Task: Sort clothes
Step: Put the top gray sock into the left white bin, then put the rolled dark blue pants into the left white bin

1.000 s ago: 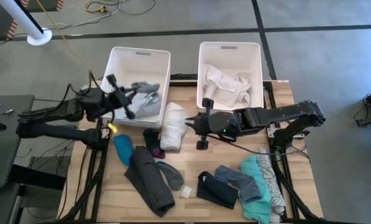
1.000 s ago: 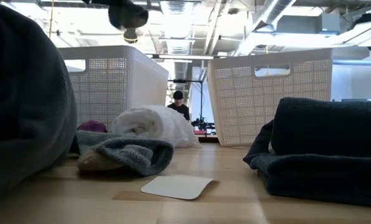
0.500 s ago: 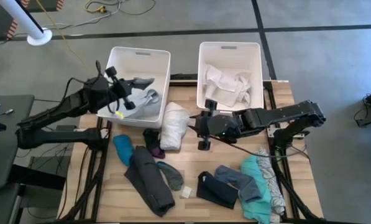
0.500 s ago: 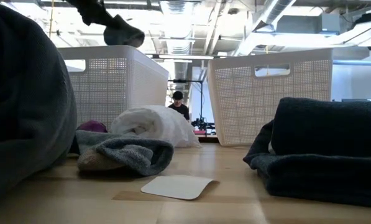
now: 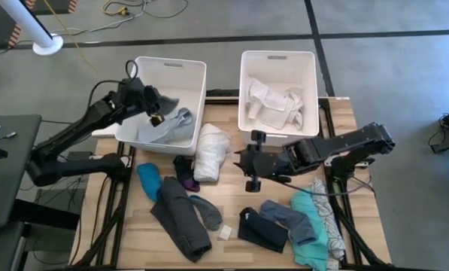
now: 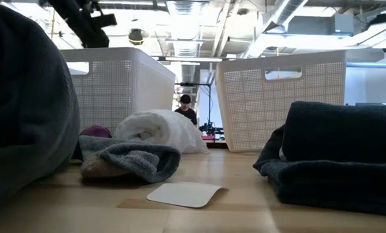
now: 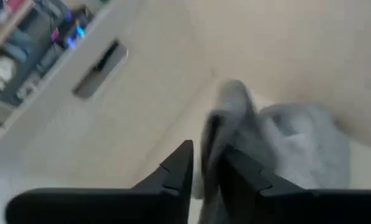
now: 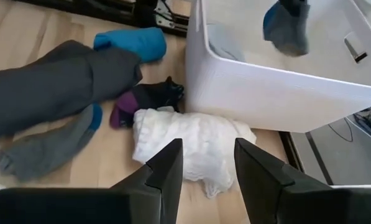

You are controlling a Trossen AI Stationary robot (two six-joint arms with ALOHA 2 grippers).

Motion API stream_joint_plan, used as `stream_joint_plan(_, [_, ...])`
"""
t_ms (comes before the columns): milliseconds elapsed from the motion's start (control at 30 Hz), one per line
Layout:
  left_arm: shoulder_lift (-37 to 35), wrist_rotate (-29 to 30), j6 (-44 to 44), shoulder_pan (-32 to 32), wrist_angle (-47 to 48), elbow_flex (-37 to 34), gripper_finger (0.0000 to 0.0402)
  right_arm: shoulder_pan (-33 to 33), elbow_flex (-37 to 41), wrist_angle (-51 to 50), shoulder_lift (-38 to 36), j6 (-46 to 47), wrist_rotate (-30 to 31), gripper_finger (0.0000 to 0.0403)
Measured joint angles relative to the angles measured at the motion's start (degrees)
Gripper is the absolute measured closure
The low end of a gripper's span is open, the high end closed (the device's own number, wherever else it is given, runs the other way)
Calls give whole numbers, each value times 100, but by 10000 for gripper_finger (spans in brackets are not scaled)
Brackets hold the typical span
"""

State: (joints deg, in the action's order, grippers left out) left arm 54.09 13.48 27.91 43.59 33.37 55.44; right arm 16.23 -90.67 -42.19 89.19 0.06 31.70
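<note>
Left bin (image 5: 141, 71): white plastic, perforated walls in the low view; holds soft grey garments (image 5: 175, 126)
Right bin (image 5: 248, 75): same white plastic; holds crumpled white cloth (image 5: 278, 105)
Left gripper (image 5: 155, 105): above the left bin's inside, fingers slightly parted, a grey garment hanging just past the tips; whether it is gripped cannot be told
Right gripper (image 5: 248, 159): high over the table, fingers spread, empty, near the white rolled towel (image 5: 209, 150)
Loose clothes: blue piece (image 5: 149, 179), black-and-purple piece (image 5: 185, 172), long dark grey garment (image 5: 180, 220), navy folded piece (image 5: 260, 229), teal and patterned pile (image 5: 322, 218) on the wooden table (image 5: 232, 256)
</note>
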Motion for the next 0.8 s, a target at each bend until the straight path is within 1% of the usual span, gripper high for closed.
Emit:
stream_joint_plan(167, [185,-125,-149,223,62,0,291,129,0,-85,0,74,77,246])
stream_joint_plan(300, [209,-130,-182,227,26,0,274,185,0,-184,0,153,143,246])
stream_joint_plan(467, [173,-229,-201,225,26,0,270,183,0,-311,0,301,143,246])
stream_joint_plan(633, [-52,-678,-256,217,-8,0,269,183,0,-318,0,314,143,246])
stream_joint_plan(800, [-443,-1198,-319,212,-9,0,269,183,0,-310,0,314,140,246])
